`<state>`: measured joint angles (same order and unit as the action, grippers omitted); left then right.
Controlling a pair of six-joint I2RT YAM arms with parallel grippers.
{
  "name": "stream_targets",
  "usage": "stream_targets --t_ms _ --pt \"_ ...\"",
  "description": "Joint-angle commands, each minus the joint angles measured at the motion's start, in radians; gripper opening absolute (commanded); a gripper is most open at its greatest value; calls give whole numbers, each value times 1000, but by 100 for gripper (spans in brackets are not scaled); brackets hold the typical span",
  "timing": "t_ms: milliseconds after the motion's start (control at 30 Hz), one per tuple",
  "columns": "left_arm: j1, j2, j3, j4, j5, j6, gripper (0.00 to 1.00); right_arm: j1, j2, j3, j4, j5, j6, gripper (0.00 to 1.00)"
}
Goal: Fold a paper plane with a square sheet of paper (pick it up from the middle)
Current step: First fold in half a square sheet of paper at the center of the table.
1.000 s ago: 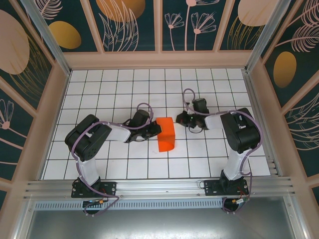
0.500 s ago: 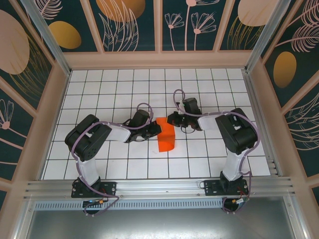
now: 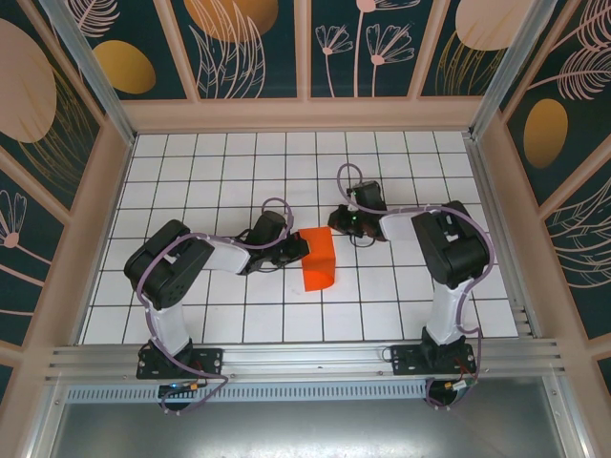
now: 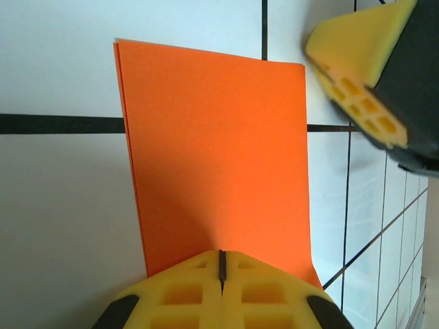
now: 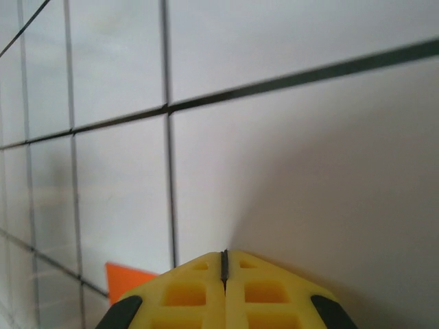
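Observation:
The square sheet of paper (image 3: 319,260), bright orange-red, lies folded in half into an upright rectangle on the white tiles; two layers show at its edge in the left wrist view (image 4: 212,151). No paper plane is in view. My left gripper (image 3: 304,248) is shut, its yellow tips (image 4: 221,255) resting on the sheet's left edge. My right gripper (image 3: 336,221) is shut just off the sheet's far right corner, nothing between its fingers (image 4: 363,82). From the right wrist, only an orange corner (image 5: 127,277) peeks out beside the shut tips (image 5: 224,255).
White tiled floor (image 3: 239,172) with dark grid lines, fenced by beige walls (image 3: 305,114) on three sides and a metal rail (image 3: 305,358) at the near edge. Both arms lie low across the middle rows.
The right gripper swept left over the sheet's far right corner, then drew slightly back and away. The left arm and the sheet have stayed put.

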<state>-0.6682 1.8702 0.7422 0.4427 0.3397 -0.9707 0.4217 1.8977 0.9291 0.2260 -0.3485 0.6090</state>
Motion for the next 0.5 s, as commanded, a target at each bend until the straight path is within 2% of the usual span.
stream_targets --t_ms 0,233,467 --pt "0 115 -87 -310 -130 40 0 -28 -98 -17 -37 108 -23 0" --pt "-1 113 -79 -311 -131 46 0 67 -251 -159 -72 -64 -30 0" --pt "-1 110 -75 -313 -126 58 0 120 -288 -247 -60 -126 4 0"
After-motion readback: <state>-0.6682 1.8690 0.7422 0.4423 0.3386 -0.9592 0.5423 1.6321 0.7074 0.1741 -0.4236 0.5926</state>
